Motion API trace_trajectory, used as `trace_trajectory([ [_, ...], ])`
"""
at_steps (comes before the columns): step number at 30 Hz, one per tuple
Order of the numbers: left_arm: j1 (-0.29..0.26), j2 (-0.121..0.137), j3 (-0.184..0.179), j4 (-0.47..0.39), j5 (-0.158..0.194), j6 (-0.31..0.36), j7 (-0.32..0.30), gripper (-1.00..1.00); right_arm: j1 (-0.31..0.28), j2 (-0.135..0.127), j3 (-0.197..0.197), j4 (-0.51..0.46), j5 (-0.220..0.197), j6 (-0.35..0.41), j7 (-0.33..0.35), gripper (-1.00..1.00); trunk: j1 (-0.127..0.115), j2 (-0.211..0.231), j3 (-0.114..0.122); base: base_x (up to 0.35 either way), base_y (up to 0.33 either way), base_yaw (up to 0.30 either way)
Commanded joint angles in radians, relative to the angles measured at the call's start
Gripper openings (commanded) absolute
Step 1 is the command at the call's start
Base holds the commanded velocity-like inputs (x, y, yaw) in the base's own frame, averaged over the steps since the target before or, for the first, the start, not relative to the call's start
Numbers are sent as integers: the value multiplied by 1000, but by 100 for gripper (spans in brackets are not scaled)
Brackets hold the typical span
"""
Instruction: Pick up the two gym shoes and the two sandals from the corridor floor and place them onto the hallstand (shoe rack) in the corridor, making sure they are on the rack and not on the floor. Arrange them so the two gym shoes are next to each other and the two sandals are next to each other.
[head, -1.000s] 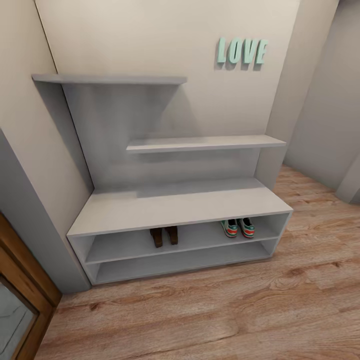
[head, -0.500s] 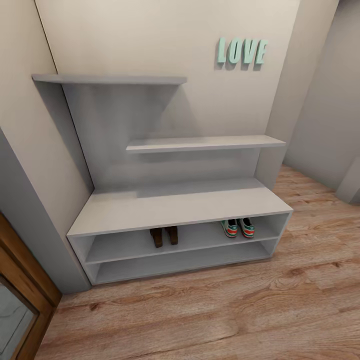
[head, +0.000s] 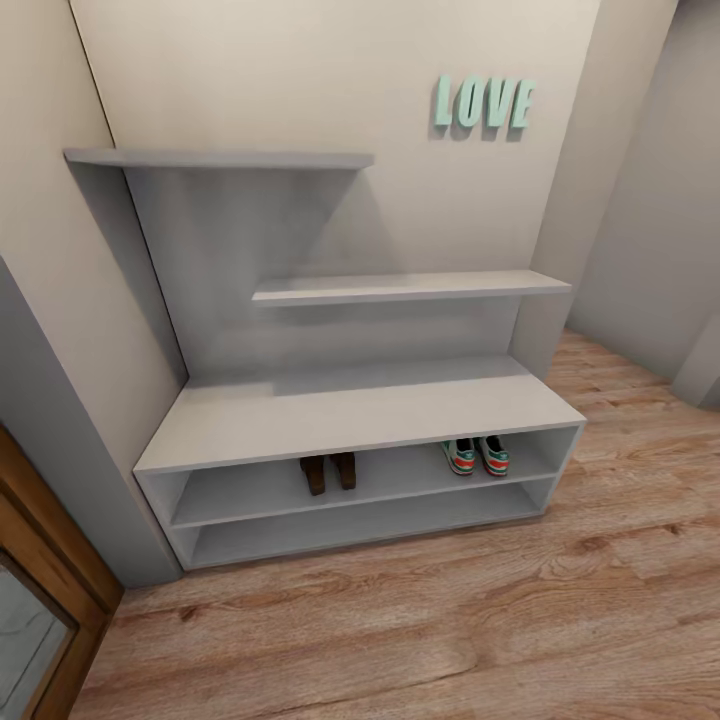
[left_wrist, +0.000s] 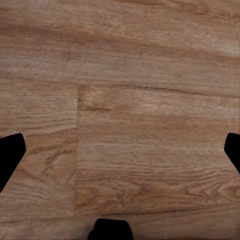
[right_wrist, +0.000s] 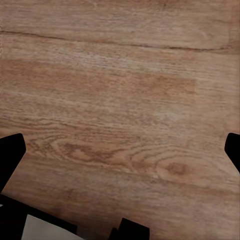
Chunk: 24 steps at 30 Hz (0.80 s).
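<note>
One piece of readable text appeared in the head view: the word "LOVE" (head: 484, 103), set in raised mint-green capital letters mounted on the beige wall (head: 300, 70), up and to the right of the hallstand (head: 360, 410), above the right end of its middle floating shelf (head: 410, 287). The gym shoes (head: 477, 455) on the upper low shelf showed green and red-orange markings, but these were too small to read as any brand. The wrist views carried no legible lettering.
</note>
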<state>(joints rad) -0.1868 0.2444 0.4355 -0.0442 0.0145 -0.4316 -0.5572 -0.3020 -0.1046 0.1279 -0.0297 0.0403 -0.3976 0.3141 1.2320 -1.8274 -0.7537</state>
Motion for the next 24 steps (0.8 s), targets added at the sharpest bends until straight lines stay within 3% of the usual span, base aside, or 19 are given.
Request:
trace_trajectory([
  [1,1,0,3,5,2,-1,9,100,0,0,4,1,4,-4,-1,100,0,0,-1,0,0,0],
  [14,16,-9,4,22,4,-1,228,100,0,0,3,1,4,-4,-1,100,0,0,-1,0,0,0],
  [24,16,-41,4,24,6,3,301,100,0,0,4,1,4,-4,-1,100,0,0,-1,0,0,0],
])
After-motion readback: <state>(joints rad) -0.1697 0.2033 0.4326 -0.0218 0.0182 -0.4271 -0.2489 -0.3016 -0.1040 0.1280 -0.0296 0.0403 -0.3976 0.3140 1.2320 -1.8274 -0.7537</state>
